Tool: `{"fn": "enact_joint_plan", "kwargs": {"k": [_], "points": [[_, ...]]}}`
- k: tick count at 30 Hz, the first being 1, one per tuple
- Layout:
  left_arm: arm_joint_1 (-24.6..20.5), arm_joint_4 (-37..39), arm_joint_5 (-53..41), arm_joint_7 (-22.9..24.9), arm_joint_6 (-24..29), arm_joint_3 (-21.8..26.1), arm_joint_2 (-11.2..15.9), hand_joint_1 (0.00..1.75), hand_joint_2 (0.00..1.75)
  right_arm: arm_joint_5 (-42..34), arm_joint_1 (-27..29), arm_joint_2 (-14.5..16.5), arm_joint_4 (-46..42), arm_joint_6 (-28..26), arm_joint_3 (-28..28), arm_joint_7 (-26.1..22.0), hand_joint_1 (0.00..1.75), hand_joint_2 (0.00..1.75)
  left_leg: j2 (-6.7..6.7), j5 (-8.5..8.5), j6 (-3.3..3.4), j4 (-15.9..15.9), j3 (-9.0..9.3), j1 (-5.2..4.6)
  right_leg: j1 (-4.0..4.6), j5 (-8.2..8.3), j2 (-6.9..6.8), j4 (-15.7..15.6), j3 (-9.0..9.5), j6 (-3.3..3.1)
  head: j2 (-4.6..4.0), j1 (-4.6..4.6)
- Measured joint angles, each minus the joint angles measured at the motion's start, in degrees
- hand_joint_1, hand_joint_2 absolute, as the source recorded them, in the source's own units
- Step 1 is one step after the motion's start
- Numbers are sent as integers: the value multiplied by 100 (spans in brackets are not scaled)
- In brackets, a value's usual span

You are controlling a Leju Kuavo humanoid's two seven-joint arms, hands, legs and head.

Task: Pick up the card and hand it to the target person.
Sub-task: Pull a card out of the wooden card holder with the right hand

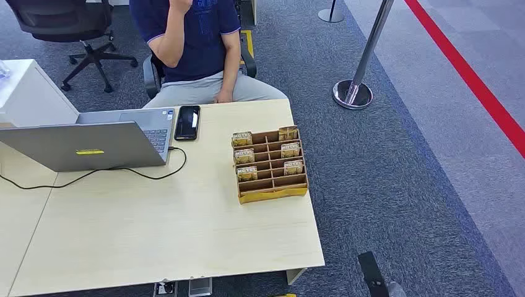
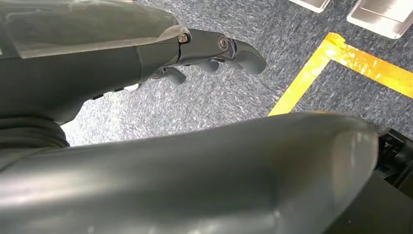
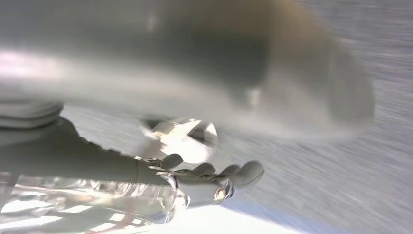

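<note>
Both hands hold nothing. The left hand point(image 2: 214, 56) hangs over grey carpet with its fingers point(image 2: 243, 53) loosely curled and apart; the right hand point(image 3: 214, 178) is blurred, its fingers point(image 3: 248, 171) seemingly lying side by side, though I cannot tell how tightly. Well away from them, the cards point(image 1: 242, 139) stand in a wooden rack point(image 1: 271, 192) by the right edge of the desk point(image 1: 155, 235), towards its far right corner. Left of the rack lie a phone point(image 1: 187, 122) and an open laptop point(image 1: 93, 145). Beyond the far edge sits the person point(image 1: 198, 49). Nothing of the task looks done: reaching, picking and handing over all remain.
</note>
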Motion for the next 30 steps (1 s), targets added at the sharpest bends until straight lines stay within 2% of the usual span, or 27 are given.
{"fn": "enact_joint_plan", "kwargs": {"k": [2, 4, 8, 12, 23, 30], "points": [[0, 5, 9, -7, 14, 22, -3, 0, 0, -14, -83, 1, -35, -16, -19, -268, 0, 0, 0, 2, 0, 0, 0, 0, 0, 1, 0, 0, -1, 1, 0, 2], [1, 16, 30, -18, 37, 61, -10, 0, 0, -38, -259, 4, -107, -22, -41, -734, 0, 0, 0, 5, 0, 0, 0, 0, 0, 3, 1, 0, 0, 2, 0, 2], [6, 36, 57, -52, 67, 103, -21, 0, 0, -199, -596, 70, -325, 176, -47, -1440, 0, 0, -8, 9, 3, 1, -2, 0, 0, 5, -4, 1, 0, 2, 0, 9], [9, 46, 106, -86, 99, 161, -30, 0, 0, -319, -842, 193, -614, 370, -17, -1852, 0, 175, -10, 10, 3, 1, -3, 0, 0, 5, -5, 1, 1, 3, 0, 5], [86, 52, 202, -91, 179, 281, -32, 0, 0, -555, -1046, 507, -1730, 454, 847, -2016, 0, 175, -11, 10, 4, 1, -5, 0, 0, 5, -6, 2, 0, 3, 0, 10], [130, 56, 223, -113, 176, 327, -32, 0, 0, -826, -862, 595, -2781, 504, 1589, -1927, 0, 175, -12, 10, 4, 2, -5, 0, 0, 5, -6, 2, -2, 3, 0, 7]]}}
